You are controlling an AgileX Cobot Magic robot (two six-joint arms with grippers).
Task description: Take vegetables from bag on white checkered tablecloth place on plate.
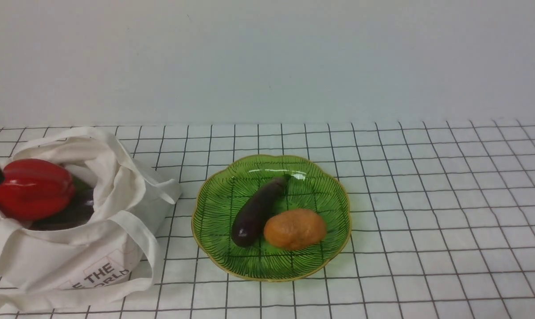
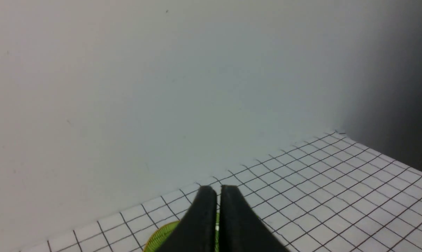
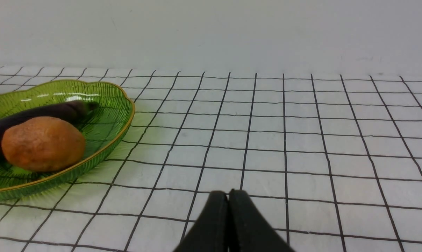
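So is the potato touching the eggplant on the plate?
Touching. The front view shows the potato pressed against the fat end of the eggplant, with no green plate showing between them.

By the table's left edge the bag [image 1: 72, 248] runs out of sight, its lettering [image 1: 101, 274] half folded away. Under the red pepper [image 1: 32, 188] lies a dark shape [image 1: 68, 215]; what it is, I cannot tell.

Glossy red pepper [image 1: 32, 188], soft canvas bag [image 1: 94, 248], translucent green glass plate [image 1: 214, 208], cloth tablecloth [image 1: 427, 199]
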